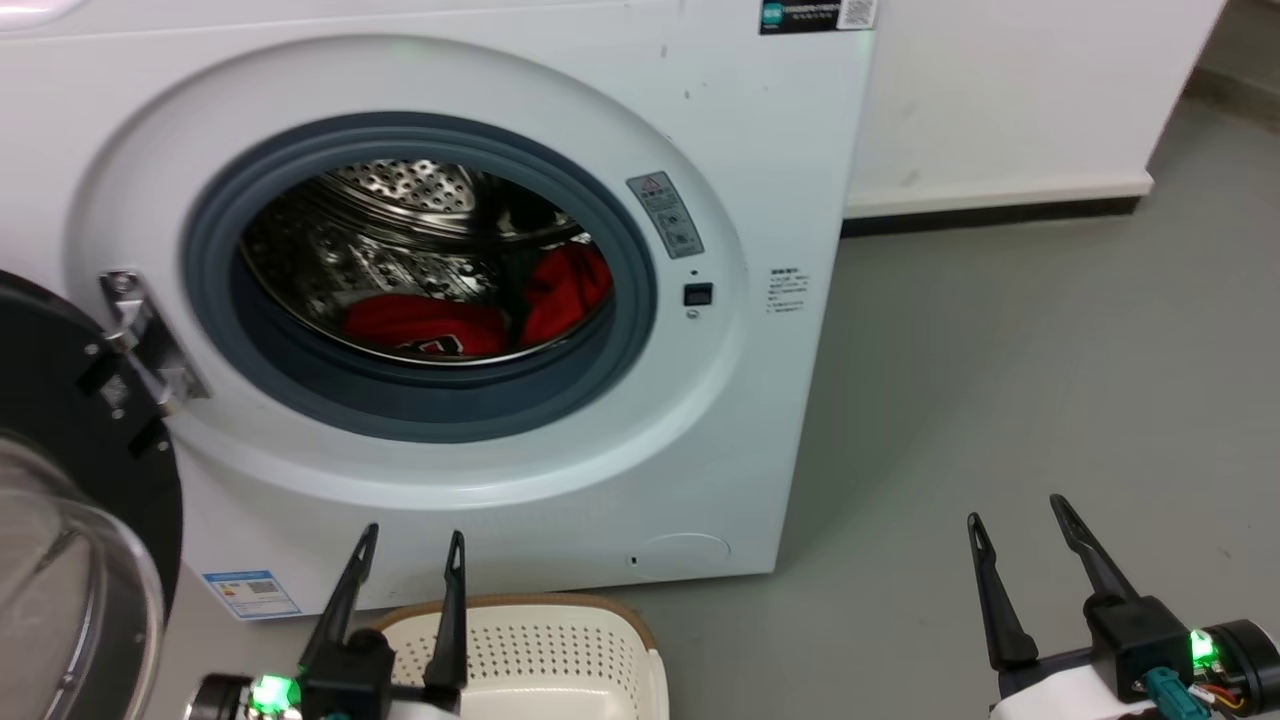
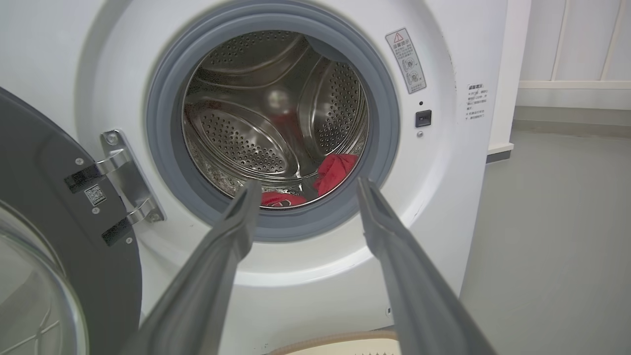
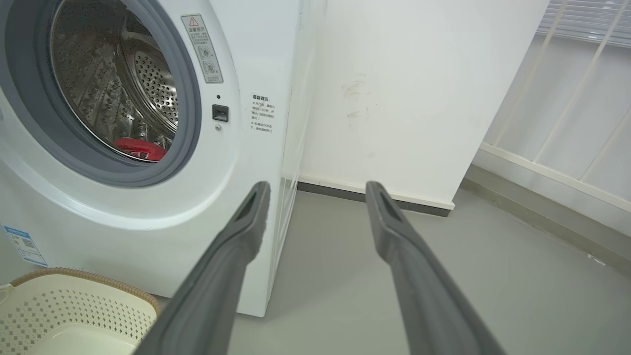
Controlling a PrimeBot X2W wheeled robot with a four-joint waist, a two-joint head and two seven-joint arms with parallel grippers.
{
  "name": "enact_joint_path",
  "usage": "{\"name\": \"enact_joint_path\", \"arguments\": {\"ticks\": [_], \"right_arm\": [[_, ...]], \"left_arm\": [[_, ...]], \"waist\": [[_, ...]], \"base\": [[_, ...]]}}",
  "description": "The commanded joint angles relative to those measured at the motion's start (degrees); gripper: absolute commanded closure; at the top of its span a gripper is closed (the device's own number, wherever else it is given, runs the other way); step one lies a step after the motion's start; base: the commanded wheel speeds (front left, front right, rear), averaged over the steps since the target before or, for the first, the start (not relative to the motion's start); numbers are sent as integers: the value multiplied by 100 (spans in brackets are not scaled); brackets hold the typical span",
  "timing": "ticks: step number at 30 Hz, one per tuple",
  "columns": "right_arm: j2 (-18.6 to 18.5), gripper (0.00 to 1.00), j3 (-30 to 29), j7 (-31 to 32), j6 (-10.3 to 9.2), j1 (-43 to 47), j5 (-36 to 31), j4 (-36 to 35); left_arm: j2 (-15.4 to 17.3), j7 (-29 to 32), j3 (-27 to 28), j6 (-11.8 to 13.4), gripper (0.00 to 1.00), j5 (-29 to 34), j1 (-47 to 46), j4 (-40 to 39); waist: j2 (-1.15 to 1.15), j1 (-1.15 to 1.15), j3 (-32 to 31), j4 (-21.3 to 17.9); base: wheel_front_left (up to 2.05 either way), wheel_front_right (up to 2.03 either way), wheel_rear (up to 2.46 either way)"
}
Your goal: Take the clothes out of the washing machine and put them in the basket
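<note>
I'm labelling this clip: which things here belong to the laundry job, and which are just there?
Job: clothes, washing machine, its open door, basket, left gripper and right gripper, both open.
Just there: warning sticker, blue label, wall, floor.

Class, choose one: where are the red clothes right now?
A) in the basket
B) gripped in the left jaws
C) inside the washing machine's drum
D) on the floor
C: the red clothes lie low in the drum of the washing machine; the visible part of the basket holds none.
</note>
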Motion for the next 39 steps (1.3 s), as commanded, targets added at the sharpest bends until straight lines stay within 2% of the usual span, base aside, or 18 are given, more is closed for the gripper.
{"name": "enact_joint_path", "arguments": {"ticks": [1,7,14,18,23,31,35,39], "right_arm": [[3,0,13,-14,-6,-87,49,-10],[8,0,49,-13,-6,-323,242,-183],[10,0,158,-13,-6,-762,491,-461],[11,0,200,-14,-6,-980,595,-614],[11,0,243,-13,-6,-1164,899,-795],[12,0,605,-14,-6,-1247,1249,-992],[12,0,794,-13,-6,-1292,1448,-1046],[11,0,959,-14,-6,-1312,1695,-1073]], "left_arm": [[70,-16,44,-20,0,-35,-129,15],[496,-15,355,-317,0,-163,-956,379],[1331,12,678,-808,0,-194,-2670,1466],[1803,689,627,-1075,0,-156,-3976,2035],[2274,1716,349,-1263,0,-94,-5535,2755],[2931,3452,-260,-1327,0,-288,-7674,3759],[3262,4094,-648,-1328,0,-467,-8457,4018],[3445,4506,-810,-1329,0,-552,-8854,4164]], "waist": [[0,0,229,-229],[0,0,1031,-699],[0,0,2279,-1115],[0,0,2873,-1244],[0,0,3496,-1428],[0,0,4355,-1854],[0,0,4699,-2069],[0,0,4873,-2219]], "base": [[0,0,0],[0,0,0],[0,0,0],[0,0,0],[0,0,0],[0,0,0],[0,0,0],[0,0,0]]}}
